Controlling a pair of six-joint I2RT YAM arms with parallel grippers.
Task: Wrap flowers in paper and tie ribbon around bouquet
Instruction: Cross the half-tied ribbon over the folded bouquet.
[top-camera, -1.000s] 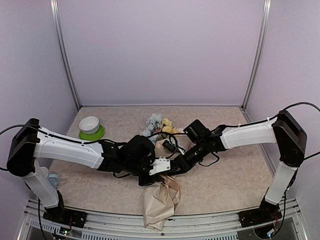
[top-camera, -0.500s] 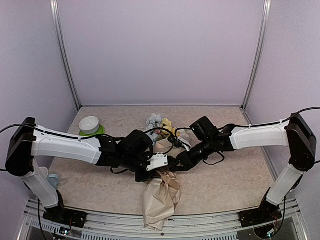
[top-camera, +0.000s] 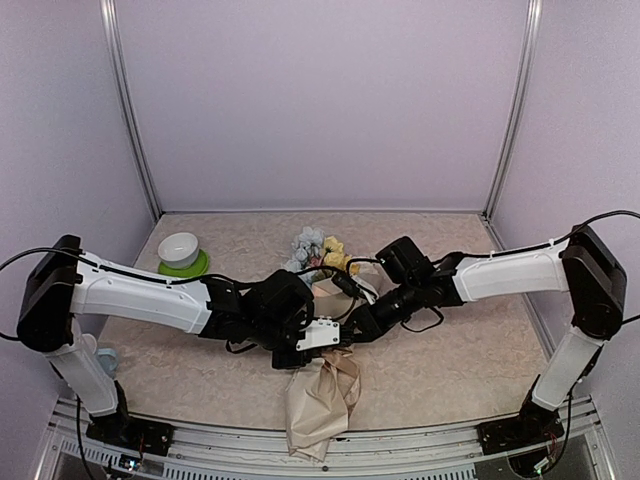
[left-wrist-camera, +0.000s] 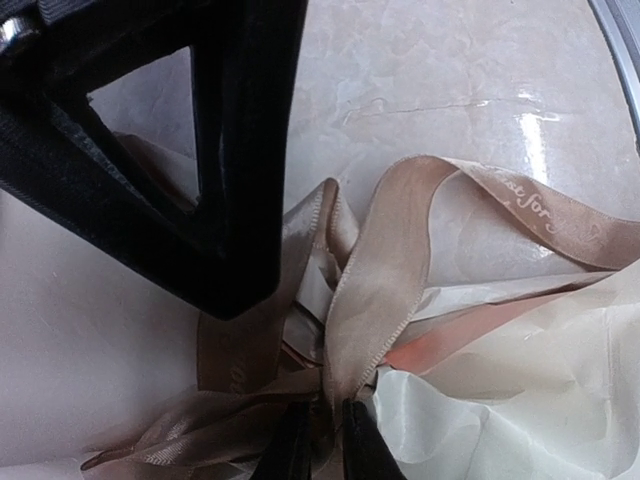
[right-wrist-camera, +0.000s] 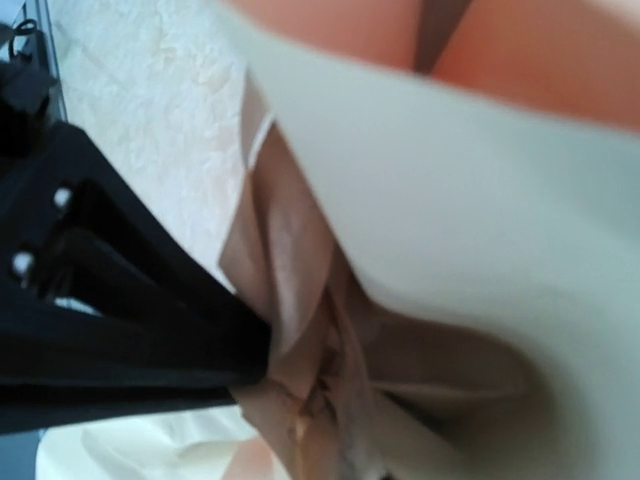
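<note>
Between the fingertips of the left gripper (left-wrist-camera: 322, 445) the ribbon (left-wrist-camera: 375, 290) is being closed on, its loops rising beside the creased paper (left-wrist-camera: 540, 400) — that paper cone holds the flowers (top-camera: 315, 250), blooms poking out beyond both grippers. Far to that gripper's left a white bowl (top-camera: 178, 247) sits on a green plate (top-camera: 195, 268), its inside too small to make out. The right gripper (top-camera: 352, 328) crowds the same spot, its wrist view blurred and its jaws hidden — gripping or not, I cannot tell.

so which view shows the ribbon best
Left wrist: the ribbon loops sharp and close, lettering visible, against the pale paper. In top external the arms cover it; right wrist shows only blurred tan folds.
</note>
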